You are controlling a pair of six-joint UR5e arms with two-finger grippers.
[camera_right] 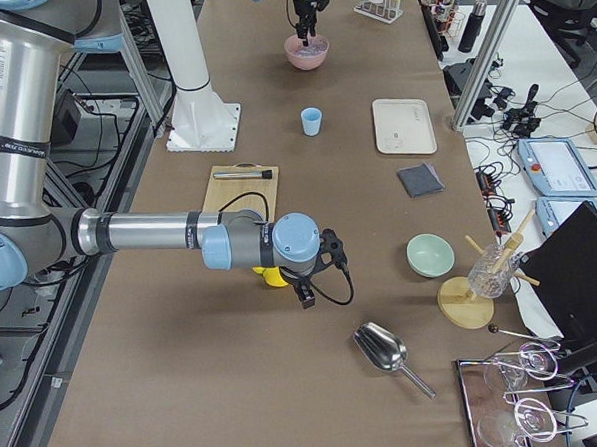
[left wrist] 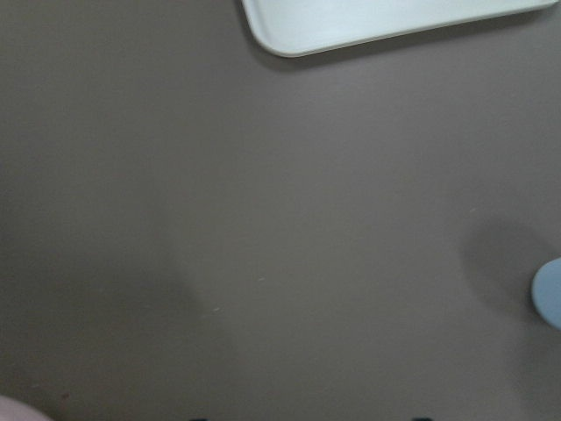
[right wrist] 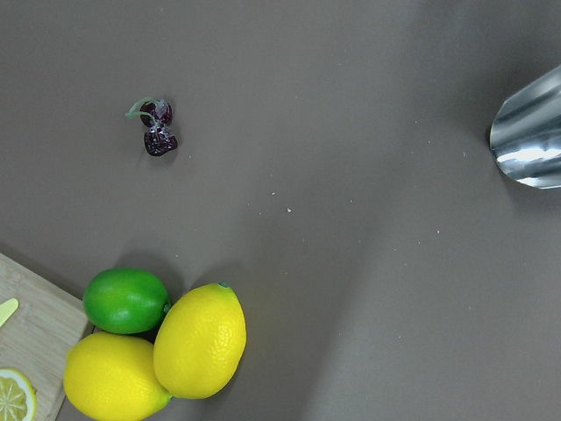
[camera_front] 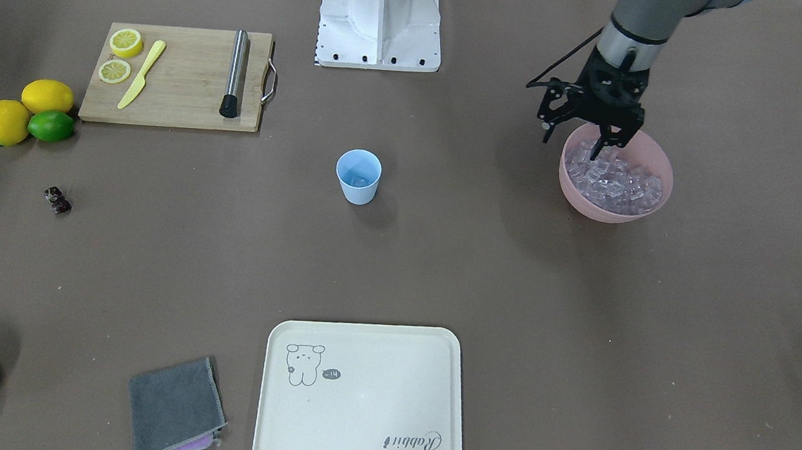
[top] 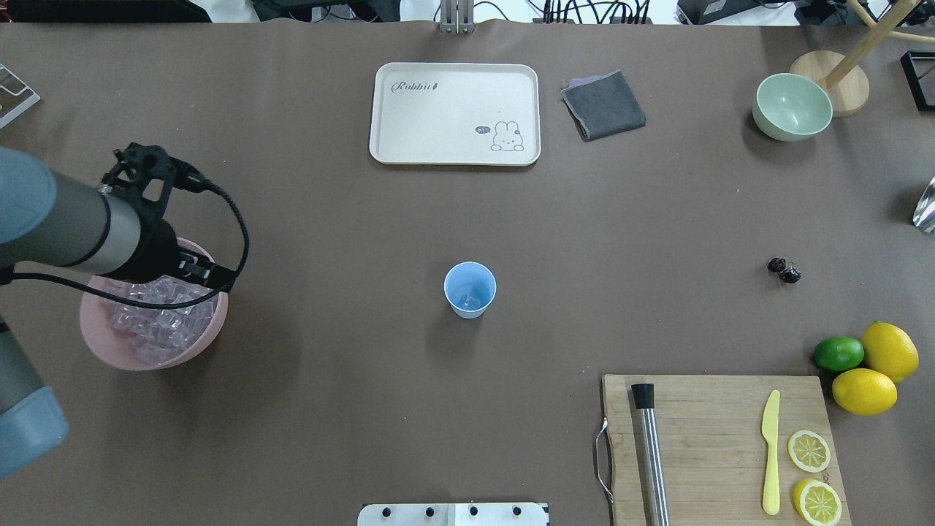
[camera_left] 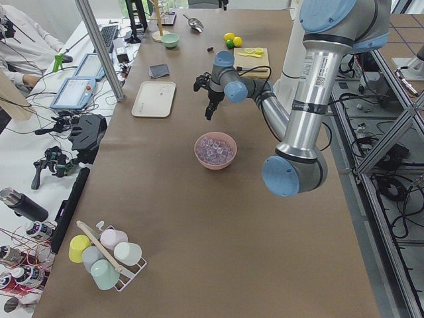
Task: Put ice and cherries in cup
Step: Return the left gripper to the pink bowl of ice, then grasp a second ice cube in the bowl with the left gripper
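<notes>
The light blue cup [camera_front: 358, 176] [top: 470, 289] stands upright mid-table with one clear ice cube in its bottom. Several more ice cubes [camera_front: 615, 183] [top: 157, 321] fill the pink bowl [camera_front: 613, 215]. My left gripper [camera_front: 604, 149] points down over the bowl's robot-side edge, fingertips well above the ice, and looks open and empty. The cherries [camera_front: 57, 200] [top: 784, 269] [right wrist: 158, 127] lie on the table near the lemons. My right gripper [camera_right: 306, 298] hovers beyond the lemons and shows only in the exterior right view, where it looks open and empty.
A cutting board [top: 719, 446] holds a yellow knife, a metal muddler and lemon slices. Two lemons [top: 876, 369] and a lime [top: 838, 353] sit beside it. A cream tray [top: 454, 113], a grey cloth [top: 603, 104], a green bowl [top: 792, 107] and a metal scoop [right wrist: 530, 132] lie further off.
</notes>
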